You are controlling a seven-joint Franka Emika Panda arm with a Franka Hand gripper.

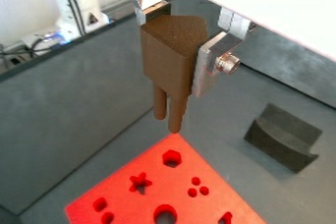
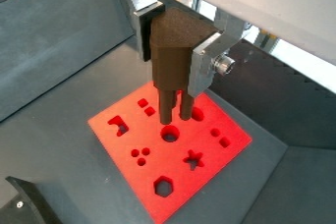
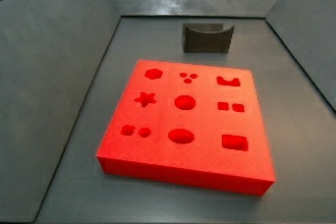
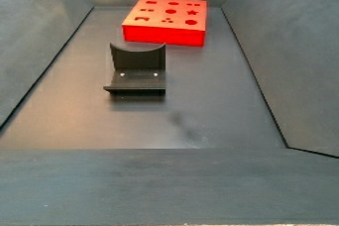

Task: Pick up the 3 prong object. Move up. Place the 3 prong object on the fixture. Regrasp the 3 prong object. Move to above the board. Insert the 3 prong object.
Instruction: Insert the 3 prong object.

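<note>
No brand, label or writing legible anywhere. One gripper (image 1: 182, 33), seen only in both wrist views, clamped on one 3 prong object (image 1: 168, 66): brown block between the silver fingers (image 1: 210, 59), prongs pointing down, hanging clear above the board (image 1: 157, 184). Prong count hard to confirm, perhaps two showing in a wrist view (image 2: 178, 102). One board, red-orange, flat on the dark grey floor (image 3: 66, 100), with star, round and square cut-outs plus three small holes. One fixture (image 3: 207, 37), dark grey with a U-notch, empty, apart from the board near the back wall in a side view. Grey sloping walls (image 4: 40, 61) around the floor.
</note>
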